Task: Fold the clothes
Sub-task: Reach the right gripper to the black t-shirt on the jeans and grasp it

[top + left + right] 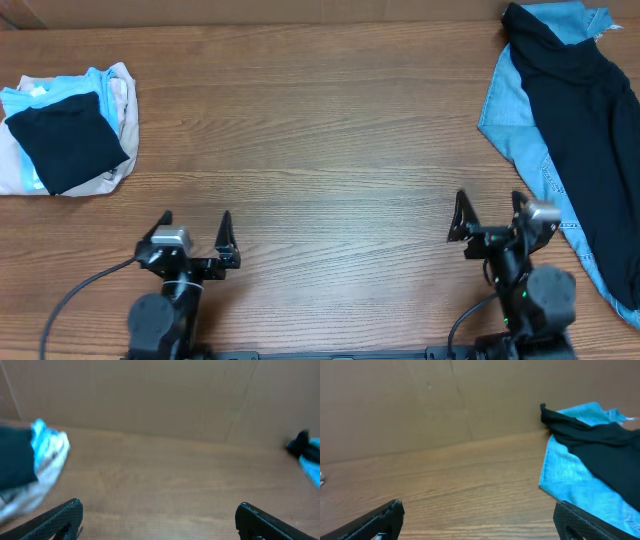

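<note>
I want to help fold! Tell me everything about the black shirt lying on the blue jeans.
The black shirt is plain, soft-looking dark fabric, unfolded and rumpled. It lies at the right side of the table, draped over the light-blue jeans, and runs off the picture's edge. Nothing is holding it.

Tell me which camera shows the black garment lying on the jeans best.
Overhead. It shows most of the black garment spread over the jeans at the right of the table, cropped by the frame edge. The right wrist view catches only one end; the left wrist view just a blurred dark scrap.
</note>
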`<control>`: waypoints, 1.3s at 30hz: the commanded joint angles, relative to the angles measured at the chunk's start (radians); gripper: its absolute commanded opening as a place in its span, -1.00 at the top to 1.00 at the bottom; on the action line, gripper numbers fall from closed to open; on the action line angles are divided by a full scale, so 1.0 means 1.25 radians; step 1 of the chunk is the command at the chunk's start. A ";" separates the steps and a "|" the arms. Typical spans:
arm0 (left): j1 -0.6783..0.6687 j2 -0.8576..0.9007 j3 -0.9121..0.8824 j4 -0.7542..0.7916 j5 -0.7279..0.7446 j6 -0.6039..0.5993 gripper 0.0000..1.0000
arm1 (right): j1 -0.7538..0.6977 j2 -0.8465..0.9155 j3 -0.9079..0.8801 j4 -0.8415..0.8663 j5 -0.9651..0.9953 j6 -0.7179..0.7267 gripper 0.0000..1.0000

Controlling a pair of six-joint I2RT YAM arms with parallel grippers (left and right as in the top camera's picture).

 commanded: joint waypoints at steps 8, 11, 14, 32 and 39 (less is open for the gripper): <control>0.001 0.338 0.333 -0.179 -0.018 -0.002 -1.00 | -0.003 0.420 0.422 -0.244 0.023 -0.005 -1.00; 0.001 0.458 0.442 -0.264 -0.005 -0.002 -1.00 | -0.003 0.544 0.535 -0.329 0.022 -0.004 -1.00; 0.001 0.555 0.535 -0.344 -0.006 -0.002 -1.00 | -0.003 0.638 0.618 -0.376 0.021 -0.031 -1.00; 0.001 0.670 0.632 -0.402 0.009 -0.002 -1.00 | -0.554 0.939 0.684 -0.159 -0.100 -0.067 -1.00; 0.001 0.670 0.632 -0.401 0.009 -0.002 -0.99 | -0.644 1.124 0.684 -0.064 -0.104 -0.132 -1.00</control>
